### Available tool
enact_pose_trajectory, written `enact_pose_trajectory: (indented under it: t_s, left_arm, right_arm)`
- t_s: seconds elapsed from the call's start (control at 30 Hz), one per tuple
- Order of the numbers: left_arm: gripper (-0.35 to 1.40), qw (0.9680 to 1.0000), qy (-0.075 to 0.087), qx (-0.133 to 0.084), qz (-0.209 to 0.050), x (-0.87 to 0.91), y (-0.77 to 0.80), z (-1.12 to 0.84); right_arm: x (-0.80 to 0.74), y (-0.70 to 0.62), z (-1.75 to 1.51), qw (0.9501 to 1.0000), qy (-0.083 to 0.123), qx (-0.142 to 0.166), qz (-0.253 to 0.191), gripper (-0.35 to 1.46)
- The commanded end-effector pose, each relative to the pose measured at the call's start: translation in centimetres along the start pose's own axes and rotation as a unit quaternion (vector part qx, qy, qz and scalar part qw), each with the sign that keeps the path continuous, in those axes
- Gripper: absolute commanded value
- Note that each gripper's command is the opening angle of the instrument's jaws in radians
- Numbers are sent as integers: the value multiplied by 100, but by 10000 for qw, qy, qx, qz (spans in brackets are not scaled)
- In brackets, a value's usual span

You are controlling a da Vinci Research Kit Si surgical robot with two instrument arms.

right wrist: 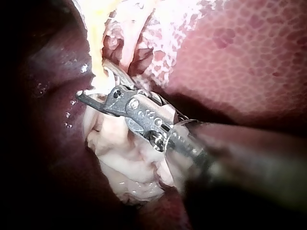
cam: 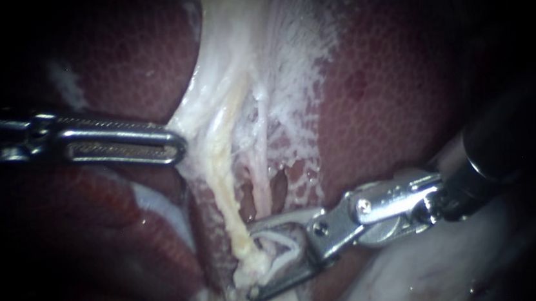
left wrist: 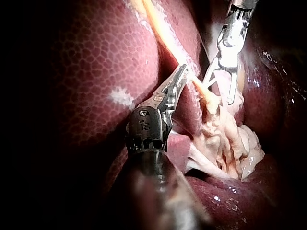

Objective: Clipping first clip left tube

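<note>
The left tube (cam: 229, 192) is a yellowish strand running down the white tissue between the liver lobes; a thinner pinkish tube (cam: 260, 177) lies just to its right. My right instrument (cam: 249, 259) comes in from the right, its jaws open and straddling the lower end of the yellowish tube, with a white clip (cam: 284, 247) held between them. The left wrist view shows the same open jaws (left wrist: 218, 93) around that tube (left wrist: 201, 88). My left instrument (cam: 177, 145) lies level, jaws shut on the edge of the white tissue (cam: 197, 121), holding it taut to the left.
Dark red liver (cam: 380, 95) rises on both sides of the white band. Pale lumpy tissue (right wrist: 129, 163) bunches under and beside my right instrument's jaws (right wrist: 93, 81). A pale fold (cam: 421, 273) lies below the right shaft.
</note>
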Motion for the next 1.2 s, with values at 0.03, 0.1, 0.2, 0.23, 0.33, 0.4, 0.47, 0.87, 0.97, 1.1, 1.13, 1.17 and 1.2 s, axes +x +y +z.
enact_pose_trajectory:
  t_s: [0.03,0.1,0.2,0.23,0.33,0.4,0.47,0.87,0.97,1.1,1.13,1.17,1.2]
  left_arm:
    - [-35,10000,-1,-4,1,0,0,1]
    - [-35,10000,-2,-10,2,1,-1,2]
    - [-35,10000,-2,-12,3,1,-1,3]
    - [-35,10000,-2,-13,3,1,-1,3]
    - [-35,10000,-3,-14,4,1,-1,3]
    - [-35,10000,-3,-16,5,2,-1,4]
    - [-35,10000,-4,-18,5,2,-1,5]
    - [-35,10000,-9,-42,8,3,-2,6]
    - [-35,10000,-9,-42,8,3,-2,6]
    - [-35,10000,-9,-42,8,3,-2,6]
    - [-35,10000,-9,-42,8,3,-2,6]
    - [-35,10000,-9,-43,9,3,-2,6]
    - [-35,10000,-9,-43,9,3,-2,7]
  right_arm:
    - [0,2,3,10000,1,-14,5,60]
    - [2,4,7,10000,0,-26,9,60]
    - [4,8,17,10000,-3,-48,12,60]
    - [4,9,19,10000,-4,-53,12,60]
    - [6,13,27,10000,-7,-71,13,60]
    - [7,15,31,10000,-10,-81,13,60]
    - [7,17,36,10000,-12,-92,14,59]
    - [2,24,45,9999,-21,-118,35,59]
    - [2,24,45,9999,-21,-117,34,58]
    - [1,23,44,9999,-22,-111,32,54]
    - [1,22,43,9999,-21,-93,60,51]
    - [1,22,41,9999,-19,-72,147,40]
    - [0,21,39,9997,-19,-15,231,28]
